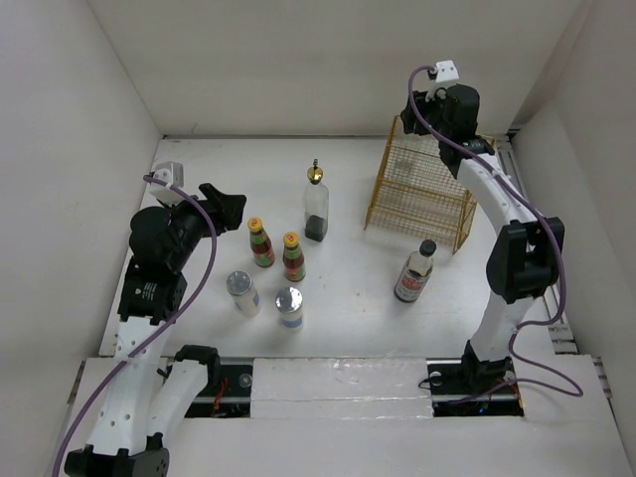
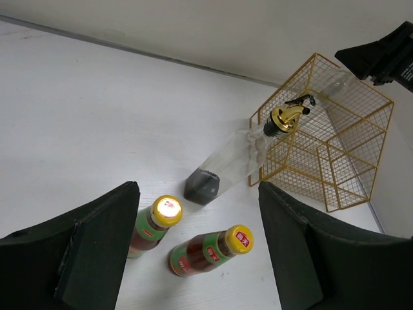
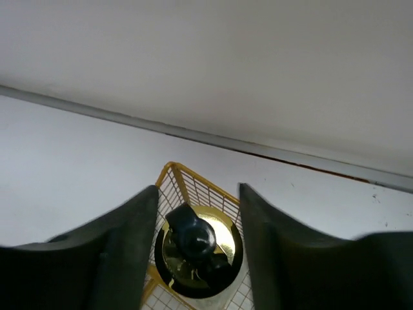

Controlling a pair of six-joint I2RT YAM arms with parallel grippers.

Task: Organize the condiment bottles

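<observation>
My left gripper (image 1: 227,206) is open and empty, hovering above two red-sauce bottles with orange caps (image 1: 261,243) (image 1: 293,257); both show between its fingers in the left wrist view (image 2: 155,226) (image 2: 210,248). A clear cruet with a gold spout (image 1: 316,204) stands behind them. Two silver-lidded jars (image 1: 241,291) (image 1: 289,305) stand in front. A black-capped bottle (image 1: 416,271) stands right of centre. My right gripper (image 1: 439,131) is over the yellow wire basket (image 1: 417,189), part open around the second cruet, whose gold spout (image 3: 197,248) sits between the fingers.
The basket stands at the back right, close to the back wall and the right wall; its corner shows under the second cruet. White walls enclose the table on three sides. The arm bases are at the near edge.
</observation>
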